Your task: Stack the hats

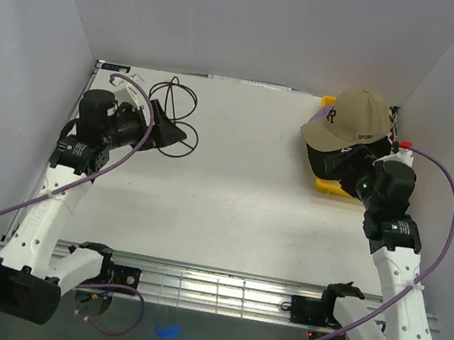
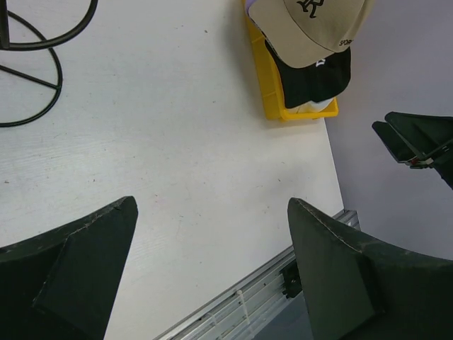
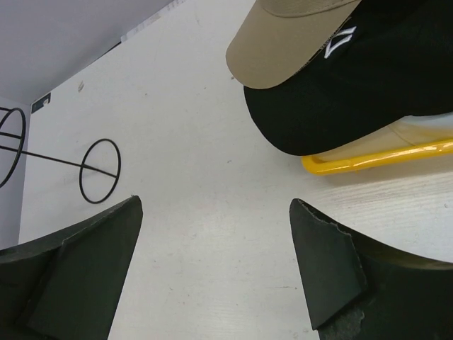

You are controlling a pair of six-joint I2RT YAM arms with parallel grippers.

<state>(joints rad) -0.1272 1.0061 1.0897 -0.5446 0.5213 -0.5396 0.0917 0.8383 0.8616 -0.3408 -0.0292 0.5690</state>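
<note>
**Pile in the far right corner, both arms empty**

The tan cap (image 1: 355, 118) sits on top of a black cap (image 3: 354, 92) with a white logo. The pile rests in a yellow tray (image 3: 375, 159) at the far right corner of the table (image 1: 231, 197) (a pale cap (image 2: 311, 106) just shows beneath the black one). The right gripper (image 3: 216, 202) hovers near the front of the pile, fingers spread wide, holding nothing. The left gripper (image 2: 212, 205), likewise wide open and empty, hangs over the table's left side near a black wire stand (image 3: 42, 156), well apart from the caps.
</note>
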